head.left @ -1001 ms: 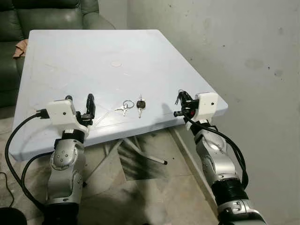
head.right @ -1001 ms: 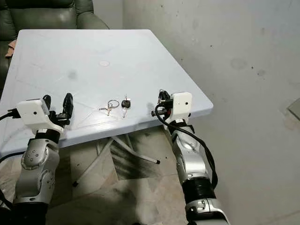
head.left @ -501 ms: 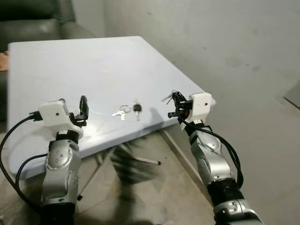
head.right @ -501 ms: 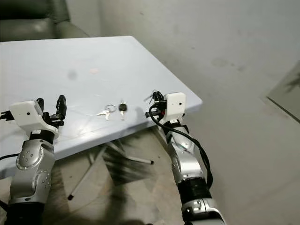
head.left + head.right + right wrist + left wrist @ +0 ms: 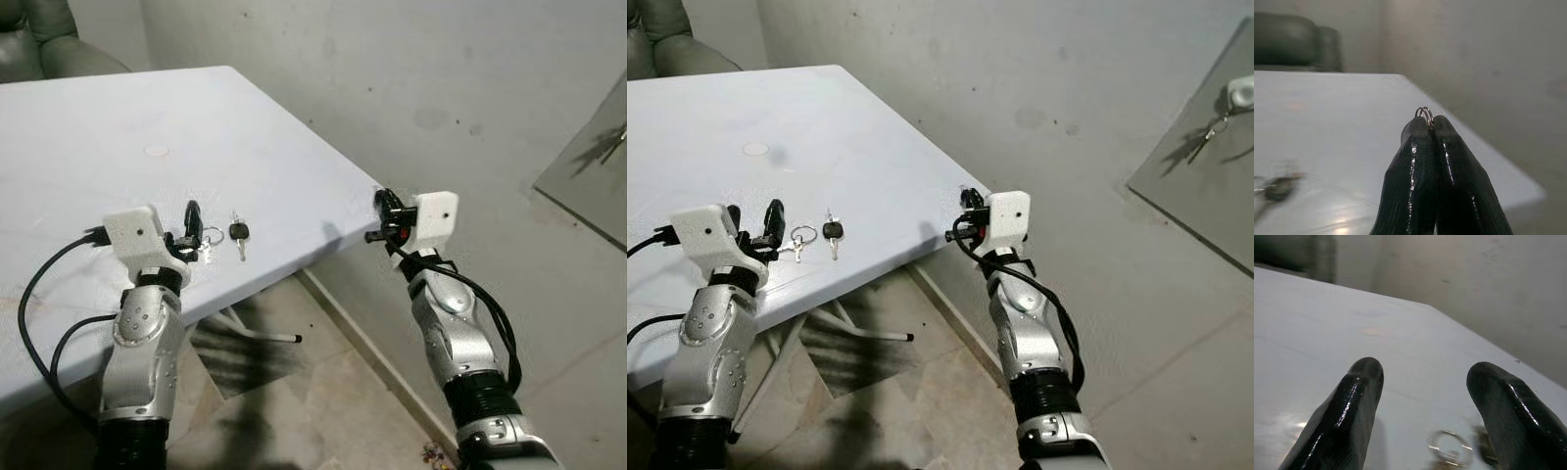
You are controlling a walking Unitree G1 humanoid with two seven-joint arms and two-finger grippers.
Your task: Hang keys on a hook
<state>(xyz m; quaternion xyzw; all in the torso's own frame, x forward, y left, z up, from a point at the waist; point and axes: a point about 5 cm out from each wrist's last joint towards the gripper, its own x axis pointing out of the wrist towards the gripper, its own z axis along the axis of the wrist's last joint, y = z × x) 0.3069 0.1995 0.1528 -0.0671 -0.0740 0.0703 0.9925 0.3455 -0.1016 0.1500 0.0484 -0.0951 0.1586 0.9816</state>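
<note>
Right gripper (image 5: 1429, 128) hangs just past the white surface's (image 5: 118, 117) corner edge, fingers pinched tight on a key ring (image 5: 1424, 112), with bare wall behind it. Left gripper (image 5: 1425, 382) hovers over the surface's near edge, fingers spread wide around nothing. More keys (image 5: 813, 237) lie on the surface just beyond it. A hook (image 5: 1240, 94) with hanging keys shows on the wall panel, well apart.
</note>
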